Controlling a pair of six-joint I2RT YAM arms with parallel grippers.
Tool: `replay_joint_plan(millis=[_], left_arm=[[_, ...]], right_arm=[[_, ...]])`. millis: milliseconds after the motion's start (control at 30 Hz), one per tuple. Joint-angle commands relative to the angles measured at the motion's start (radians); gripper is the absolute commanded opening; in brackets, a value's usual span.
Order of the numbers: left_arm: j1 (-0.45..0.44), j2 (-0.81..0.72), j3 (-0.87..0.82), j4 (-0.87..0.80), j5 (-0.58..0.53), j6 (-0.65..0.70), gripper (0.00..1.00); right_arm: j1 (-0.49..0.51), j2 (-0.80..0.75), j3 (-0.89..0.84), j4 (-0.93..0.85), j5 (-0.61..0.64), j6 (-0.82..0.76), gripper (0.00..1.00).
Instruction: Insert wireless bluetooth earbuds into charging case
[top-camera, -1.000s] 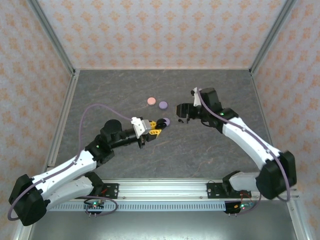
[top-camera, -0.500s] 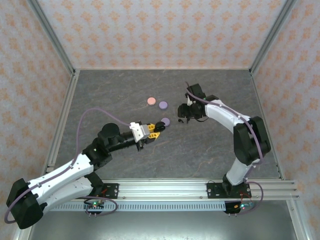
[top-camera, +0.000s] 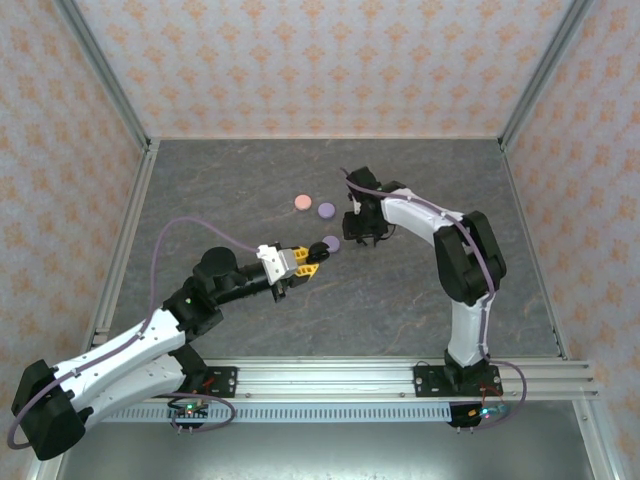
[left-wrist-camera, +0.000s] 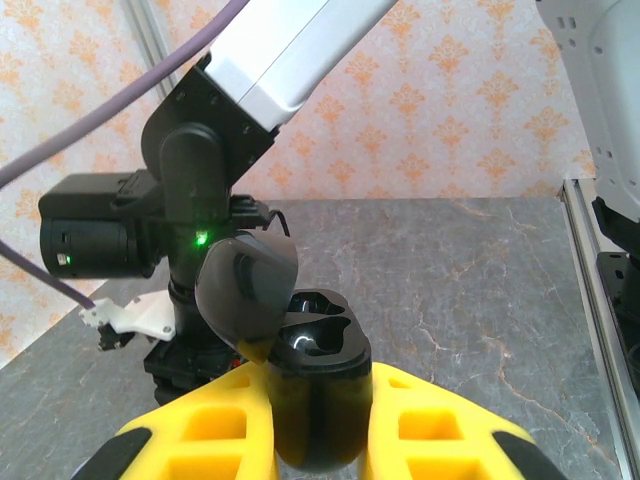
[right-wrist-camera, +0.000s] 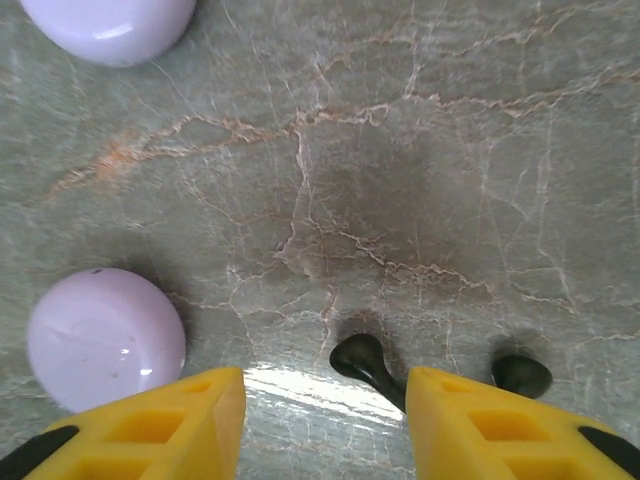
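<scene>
Your left fingers (left-wrist-camera: 200, 430) clamp the open black case (left-wrist-camera: 315, 345), lid up. Your right fingers (right-wrist-camera: 150, 420) hang apart over the tabletop (right-wrist-camera: 400, 150). One black earbud (right-wrist-camera: 360, 358) lies between them, near the lilac puck (right-wrist-camera: 105, 335). Centre on it, descend straight, close gently.

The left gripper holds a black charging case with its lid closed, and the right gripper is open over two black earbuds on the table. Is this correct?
No: the lid is open, as the left wrist view shows. The left gripper does hold the black charging case, and the right gripper is open over two black earbuds.
</scene>
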Motion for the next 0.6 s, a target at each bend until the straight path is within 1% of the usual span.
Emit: replay_joint_plan(millis=[0, 200, 400, 567], left_arm=[[-0.008, -0.018, -0.013, -0.003, -0.020, 0.024, 0.00], [-0.008, -0.020, -0.013, -0.003, -0.020, 0.024, 0.00], [-0.008, -0.016, -0.010, -0.006, -0.022, 0.024, 0.00], [-0.008, -0.013, -0.005, -0.010, -0.024, 0.024, 0.00]], right_arm=[[0.004, 0.037, 0.045, -0.065, 0.056, -0.035, 0.46], [0.011, 0.076, 0.074, -0.087, 0.080, -0.064, 0.45], [0.014, 0.099, 0.081, -0.097, 0.060, -0.085, 0.43], [0.016, 0.118, 0.083, -0.098, 0.053, -0.093, 0.38]])
